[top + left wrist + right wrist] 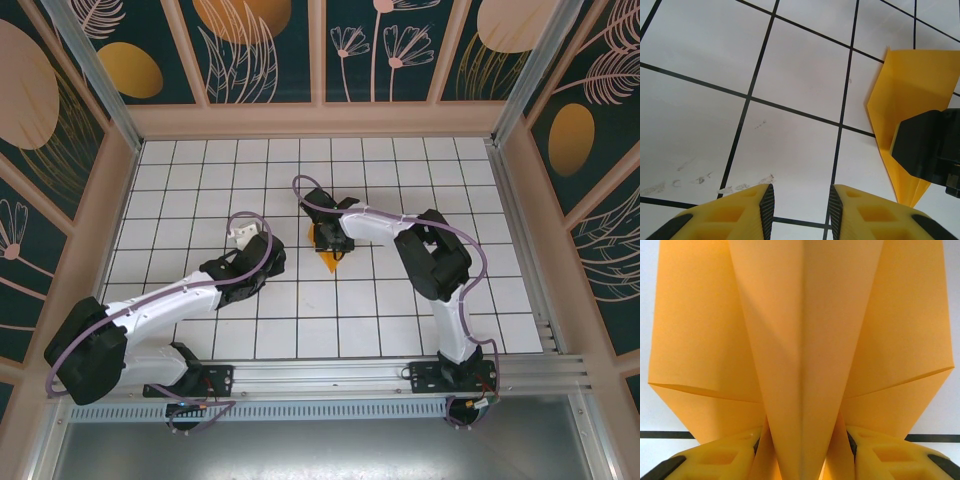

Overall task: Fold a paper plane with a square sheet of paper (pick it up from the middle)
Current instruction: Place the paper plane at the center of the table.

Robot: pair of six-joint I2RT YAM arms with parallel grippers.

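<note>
My right gripper (pixel 802 452) stands open astride the paper plane's centre fold, near the middle of the tiled tabletop (pixel 420 300). My left gripper (pixel 801 210) hovers just beside, fingers (pixel 765 205) parted, nothing between them.

The paper plane (pixel 802 355) is showing as thin matt orange-yellow paper with soft creases. The tiled tabletop (pixel 800 75) is looking smooth and slightly scuffed, while the left gripper's fingers (pixel 735 215) are appearing as moulded yellow plastic edged with ribbed black rubber.
</note>
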